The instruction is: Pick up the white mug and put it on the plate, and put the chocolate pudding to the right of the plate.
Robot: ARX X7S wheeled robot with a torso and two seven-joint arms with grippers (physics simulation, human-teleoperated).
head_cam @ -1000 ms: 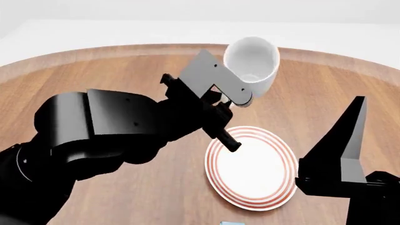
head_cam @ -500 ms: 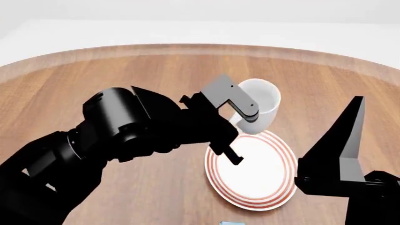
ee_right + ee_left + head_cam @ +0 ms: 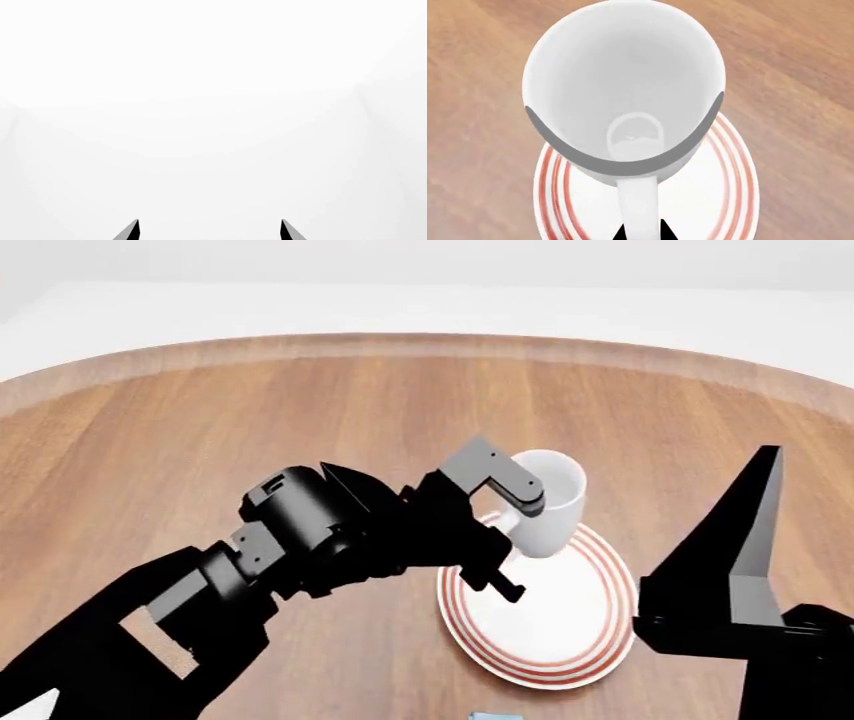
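The white mug (image 3: 550, 502) hangs by its handle (image 3: 639, 210) in my left gripper (image 3: 505, 528), which is shut on that handle. Slightly tilted, the mug is over the far rim of the plate (image 3: 587, 625), a white round one with thin red rings. From these views I cannot tell whether its base touches the plate. The left wrist view looks down into the mug (image 3: 627, 75), with the plate (image 3: 727, 200) under it and the left gripper (image 3: 642, 234) at the handle. A light blue sliver of the chocolate pudding (image 3: 494, 716) shows at the bottom edge. My right gripper (image 3: 209, 231) is open and empty, raised right of the plate (image 3: 750, 510).
Everything rests on a round wooden table (image 3: 267, 420) whose curved far edge meets a white background. My left arm's black links cross the table left of the plate. The right wrist view shows only plain white beyond its fingertips.
My left arm has brought the mug down and nearer, from high above the table to the plate's far rim. The right arm has not moved.
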